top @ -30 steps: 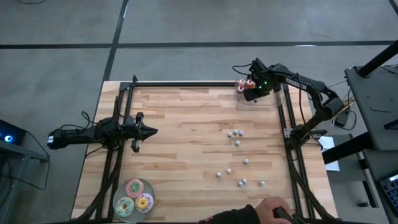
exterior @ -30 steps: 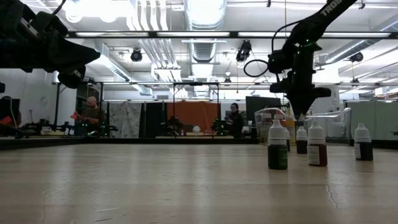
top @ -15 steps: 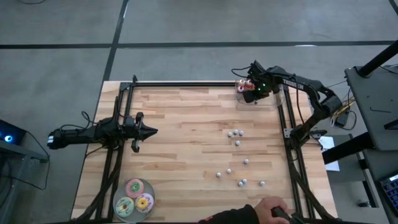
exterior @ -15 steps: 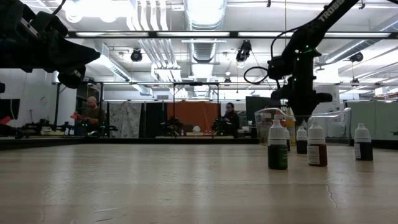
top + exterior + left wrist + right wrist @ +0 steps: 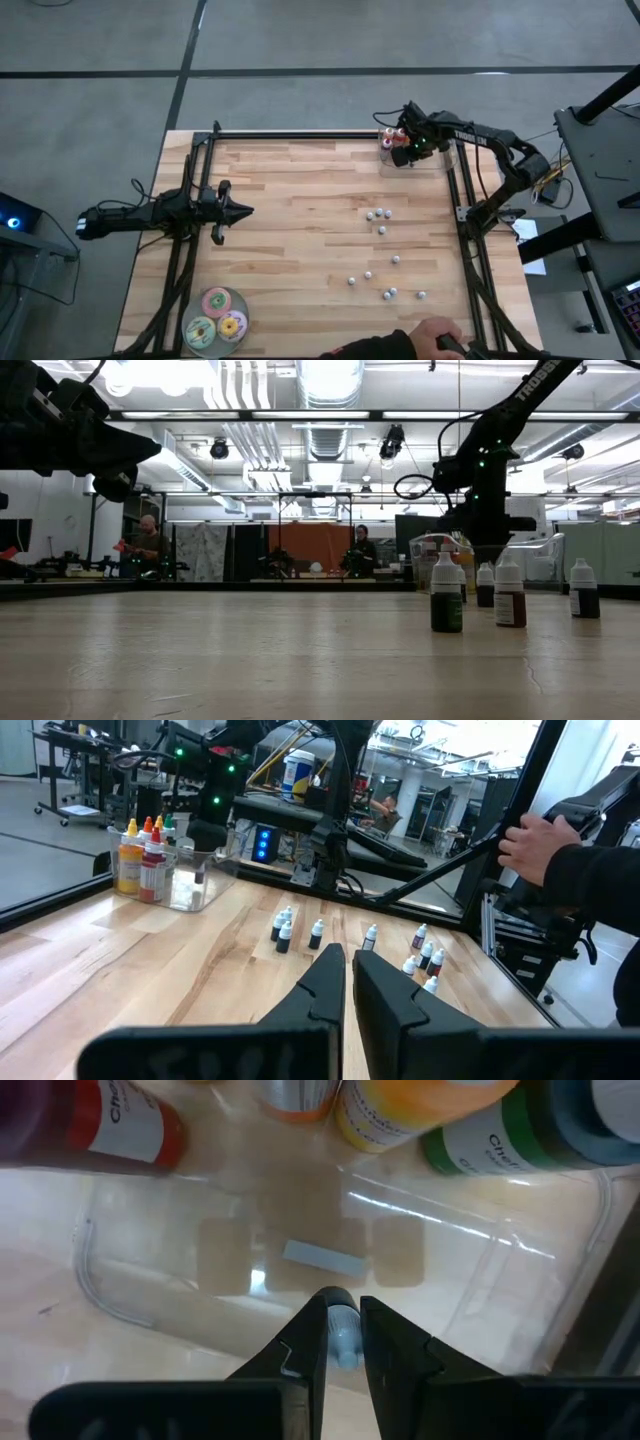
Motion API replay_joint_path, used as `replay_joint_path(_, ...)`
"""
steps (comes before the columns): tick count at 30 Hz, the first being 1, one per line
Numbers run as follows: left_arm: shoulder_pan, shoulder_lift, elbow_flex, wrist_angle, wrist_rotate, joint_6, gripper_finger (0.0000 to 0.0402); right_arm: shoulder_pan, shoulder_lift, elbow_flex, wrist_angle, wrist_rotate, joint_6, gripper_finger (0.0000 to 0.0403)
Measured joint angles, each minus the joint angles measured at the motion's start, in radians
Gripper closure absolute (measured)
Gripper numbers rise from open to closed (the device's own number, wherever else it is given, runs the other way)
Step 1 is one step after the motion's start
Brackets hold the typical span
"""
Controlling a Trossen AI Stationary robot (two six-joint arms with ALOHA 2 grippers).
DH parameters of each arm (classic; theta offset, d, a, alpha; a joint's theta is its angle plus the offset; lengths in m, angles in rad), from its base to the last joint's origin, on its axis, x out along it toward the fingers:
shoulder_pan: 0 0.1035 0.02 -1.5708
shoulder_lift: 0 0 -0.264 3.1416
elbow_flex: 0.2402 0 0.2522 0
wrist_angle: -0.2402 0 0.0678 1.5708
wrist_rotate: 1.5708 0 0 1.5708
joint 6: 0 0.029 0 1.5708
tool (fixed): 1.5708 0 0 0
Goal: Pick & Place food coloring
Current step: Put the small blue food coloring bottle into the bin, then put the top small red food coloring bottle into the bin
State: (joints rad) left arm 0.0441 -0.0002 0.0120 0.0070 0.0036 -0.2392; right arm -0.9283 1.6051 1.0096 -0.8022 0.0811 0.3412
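Several tiny food coloring bottles [image 5: 381, 230] stand loose on the wooden table's right half; they also show in the low view [image 5: 446, 595]. A clear plastic container [image 5: 432, 160] sits at the far right corner with larger red [image 5: 110, 1130], orange [image 5: 400, 1110] and green [image 5: 500, 1140] bottles inside. My right gripper [image 5: 403, 152] points down over the container's bare floor [image 5: 300, 1255], shut on one small bottle [image 5: 345, 1335]. My left gripper [image 5: 238, 211] waits shut above the table's left side, pointing level. My right gripper pinches a small food coloring bottle between its two fingers, coming from above and pointing down. The bottle's pale end [image 5: 345, 1342] and part of its dark body show between the fingertips. It is lifted over the container's floor.
Three flat round discs [image 5: 217, 300] lie at the near left corner. A person's hand [image 5: 432, 335] reaches over the near edge at the right. Black frame rails [image 5: 465, 210] run along the table's sides. The container's clear walls [image 5: 90, 1270] surround the right gripper.
My right gripper has gone down toward the clear container with the small bottle, staying shut on it. The left arm has kept still.
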Motion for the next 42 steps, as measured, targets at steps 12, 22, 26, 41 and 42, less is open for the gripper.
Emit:
replay_joint_path(12, 0.000, 0.000, 0.000, 0.000, 0.000, 0.000, 0.0402, -0.006, 0.000, -0.014, 0.036, -0.001, 0.000, 0.0355)
replay_joint_path(22, 0.000, 0.000, 0.000, 0.000, 0.000, 0.000, 0.0402, -0.006, 0.000, -0.014, 0.035, -0.002, -0.003, 0.0352)
replay_joint_path(26, 0.000, 0.000, 0.000, 0.000, 0.000, 0.000, 0.0402, -0.006, 0.000, -0.014, 0.035, -0.002, -0.001, 0.0342)
replay_joint_path(41, 0.000, 0.000, 0.000, 0.000, 0.000, 0.000, 0.0402, -0.006, 0.000, -0.014, 0.036, -0.003, -0.001, 0.0306)
replay_joint_path(42, 0.000, 0.000, 0.000, 0.000, 0.000, 0.000, 0.0402, -0.006, 0.000, -0.014, 0.036, -0.003, -0.001, 0.0305)
